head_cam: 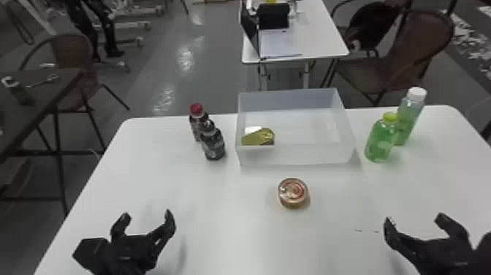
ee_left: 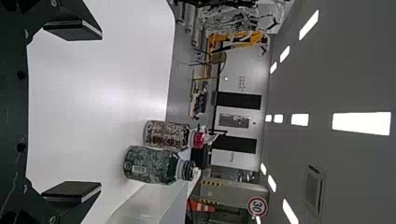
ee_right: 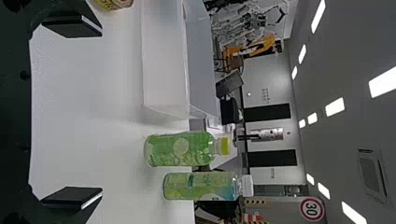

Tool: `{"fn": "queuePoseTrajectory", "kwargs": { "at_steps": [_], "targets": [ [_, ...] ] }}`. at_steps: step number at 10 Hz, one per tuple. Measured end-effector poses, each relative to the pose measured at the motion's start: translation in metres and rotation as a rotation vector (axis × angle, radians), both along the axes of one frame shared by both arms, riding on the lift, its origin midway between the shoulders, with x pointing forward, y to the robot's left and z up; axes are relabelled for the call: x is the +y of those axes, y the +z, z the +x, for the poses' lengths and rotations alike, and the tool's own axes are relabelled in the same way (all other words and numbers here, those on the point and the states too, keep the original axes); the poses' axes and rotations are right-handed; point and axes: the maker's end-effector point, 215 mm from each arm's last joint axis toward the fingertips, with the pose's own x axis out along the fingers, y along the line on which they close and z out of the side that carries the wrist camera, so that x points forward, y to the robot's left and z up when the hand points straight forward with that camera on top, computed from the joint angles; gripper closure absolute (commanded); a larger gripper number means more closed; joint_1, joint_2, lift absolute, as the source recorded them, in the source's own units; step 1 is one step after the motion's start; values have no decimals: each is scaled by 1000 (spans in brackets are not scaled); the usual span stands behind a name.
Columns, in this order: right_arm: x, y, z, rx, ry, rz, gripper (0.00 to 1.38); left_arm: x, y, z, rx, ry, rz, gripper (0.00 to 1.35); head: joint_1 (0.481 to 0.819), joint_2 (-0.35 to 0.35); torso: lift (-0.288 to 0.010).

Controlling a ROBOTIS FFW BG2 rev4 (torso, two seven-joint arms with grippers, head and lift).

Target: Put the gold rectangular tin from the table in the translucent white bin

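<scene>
The gold tin (head_cam: 257, 138) is sitting inside the translucent white bin (head_cam: 297, 155), in the near corner on the robot's left, its angular top glossy and creased with light, a small white piece (head_cam: 252, 130) beside it. Both grippers are wide apart around empty air: the left gripper (head_cam: 147, 215) above the near left part of the table (head_cam: 223, 226), the right gripper (head_cam: 416, 220) across on the near right, each with two flat, matt black fingers.

The bin is a smooth, boxy, open-topped thing, its cloudy plastic walls letting shapes show through. In front of it, on the smooth white tabletop, stands a squat round can (head_cam: 293, 193) with a shiny metal rim and reddish rings on its lid. Just left of the bin I see a red-capped dark bottle (head_cam: 197, 122) and a black-capped bottle (head_cam: 213, 145); at its right, a clear green bottle (head_cam: 381, 142) with a yellow-green cap and a slimmer, white-capped bottle (head_cam: 410, 113).
</scene>
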Motion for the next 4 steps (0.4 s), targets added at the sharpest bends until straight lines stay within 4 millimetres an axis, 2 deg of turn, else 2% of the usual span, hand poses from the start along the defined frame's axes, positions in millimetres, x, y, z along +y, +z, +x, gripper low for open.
{"fn": "queuePoseTrajectory", "kwargs": {
  "at_steps": [4],
  "targets": [
    [0, -2, -1, 5, 0, 2, 96, 3, 0, 0, -5, 9, -18, 160, 695, 153, -90]
  ]
}}
